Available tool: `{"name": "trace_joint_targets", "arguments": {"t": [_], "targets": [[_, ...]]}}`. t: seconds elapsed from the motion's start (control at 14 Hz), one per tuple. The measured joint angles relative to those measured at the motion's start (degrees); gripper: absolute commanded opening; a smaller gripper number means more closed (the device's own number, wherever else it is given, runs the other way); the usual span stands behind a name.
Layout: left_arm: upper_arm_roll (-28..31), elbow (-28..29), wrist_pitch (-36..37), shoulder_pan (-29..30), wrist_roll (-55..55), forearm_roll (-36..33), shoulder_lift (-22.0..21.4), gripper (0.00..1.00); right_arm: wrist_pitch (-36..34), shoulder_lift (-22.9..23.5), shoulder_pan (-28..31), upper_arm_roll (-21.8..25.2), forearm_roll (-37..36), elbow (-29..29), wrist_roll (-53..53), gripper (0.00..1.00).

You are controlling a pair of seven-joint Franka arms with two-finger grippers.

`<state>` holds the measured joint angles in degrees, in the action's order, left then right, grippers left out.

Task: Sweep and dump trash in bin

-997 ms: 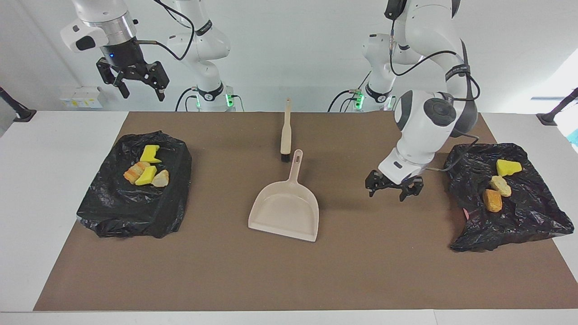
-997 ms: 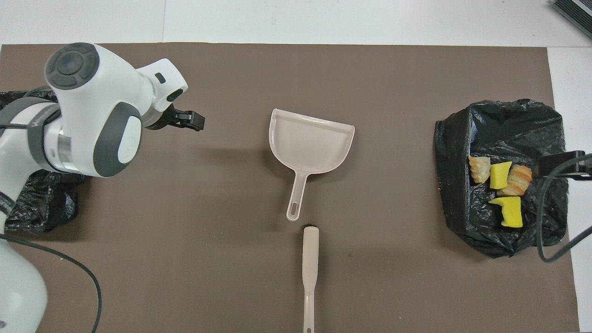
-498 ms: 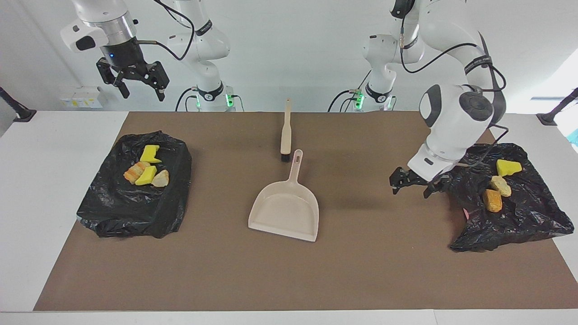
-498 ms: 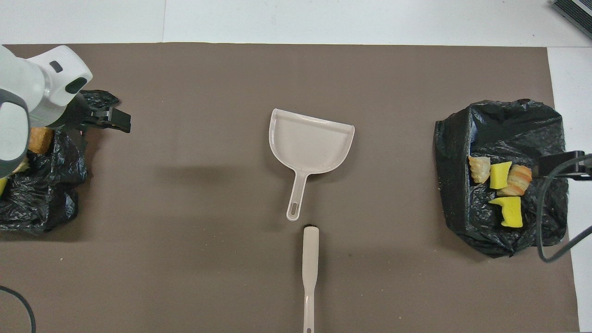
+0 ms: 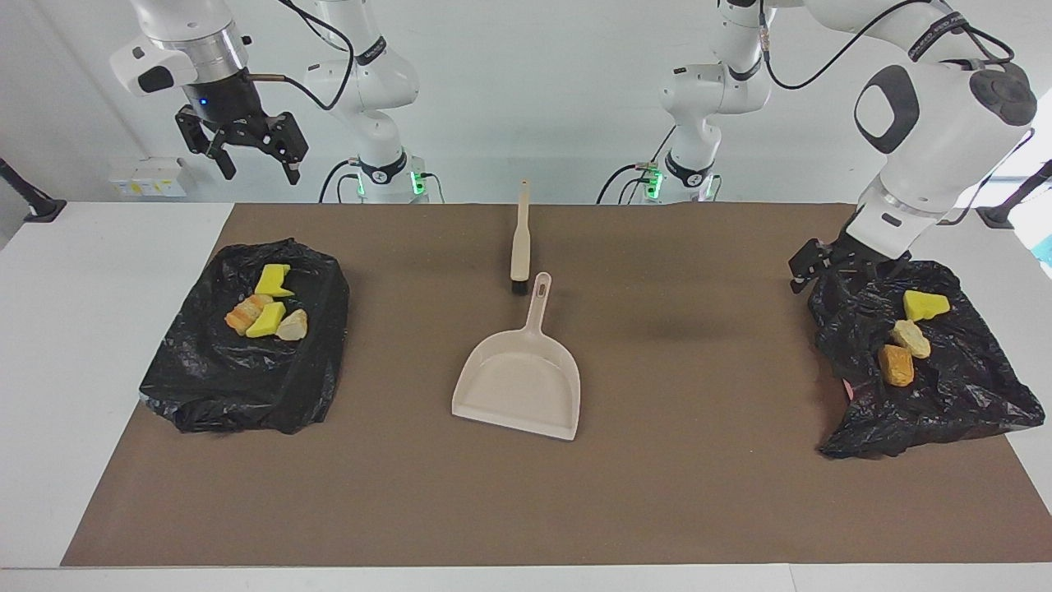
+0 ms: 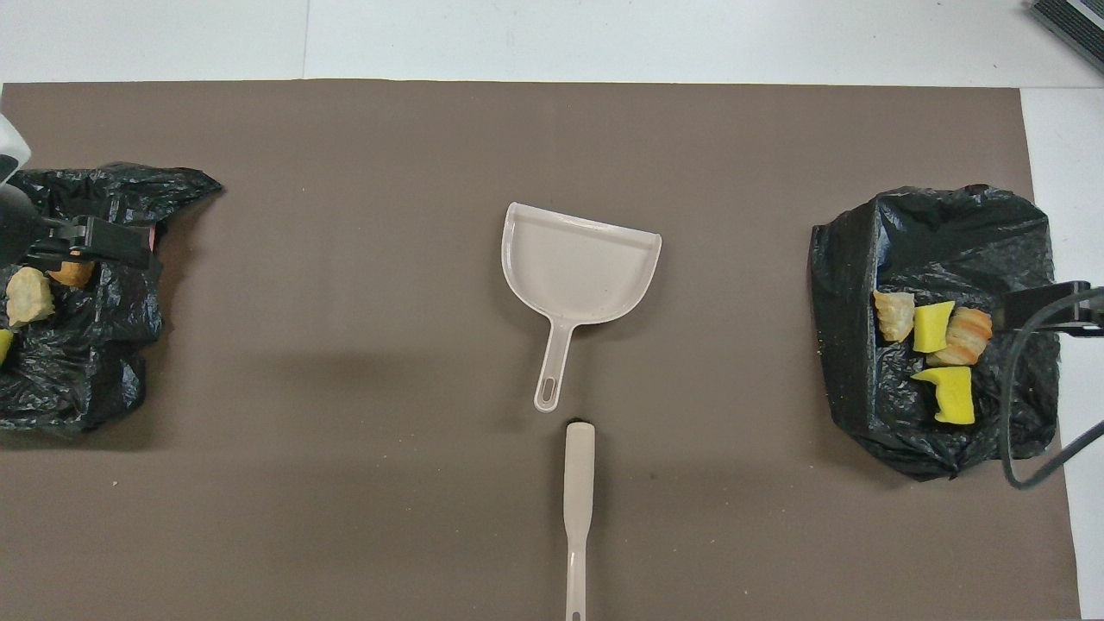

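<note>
**Left arm pulled back to its bag; all trash binned**

Right-arm end. The right gripper (image 5: pixel 246 152) hangs high over the table edge near its base, fingers spread and empty, unchanged over the last second; this arm waits. Below it, the bag (image 5: pixel 246 345) at that end holds four scraps (image 5: pixel 267 311): two yellow chunks and two bread-like pieces, lying together in its hollow.

Centre. The dustpan (image 5: pixel 518 382) lies flat and empty on the mat (image 5: pixel 674 493), mouth away from the robots. The brush (image 5: pixel 519 238) lies just beside the tip of its handle, nearer to the robots. Neither has shifted, and neither is held.

Left-arm end. This is where the change lies. A second ago the left gripper (image 5: pixel 838 267) sat low over bare mat between the dustpan and the second bag (image 5: pixel 929 386). It has since swung out and risen, and now hangs over that bag's edge nearest the dustpan, fingers released, carrying nothing. Three scraps (image 5: pixel 908 337) rest on this bag: one yellow, two bread-like.

Assessment. No scrap shows on the open mat in either view; all seven lie on the two bags. With tools laid down and both grippers empty, the sweeping and dumping appear complete, and the left arm's move reads as withdrawal toward rest.
</note>
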<state>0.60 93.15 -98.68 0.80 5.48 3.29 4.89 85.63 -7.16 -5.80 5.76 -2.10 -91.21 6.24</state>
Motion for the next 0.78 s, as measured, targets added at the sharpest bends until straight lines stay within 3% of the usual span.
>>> {"name": "trace_joint_targets", "arguments": {"t": [0.5,0.78], "targets": [[-1.1,0.2,8.1,-0.1,1.5,-0.4,-6.7,1.0,0.0,0.0,0.0,0.0,0.0,0.0,0.0,1.0],[-1.3,1.4,8.4,-0.1,1.9,-0.4,-7.6,1.0,0.0,0.0,0.0,0.0,0.0,0.0,0.0,1.0]]}}
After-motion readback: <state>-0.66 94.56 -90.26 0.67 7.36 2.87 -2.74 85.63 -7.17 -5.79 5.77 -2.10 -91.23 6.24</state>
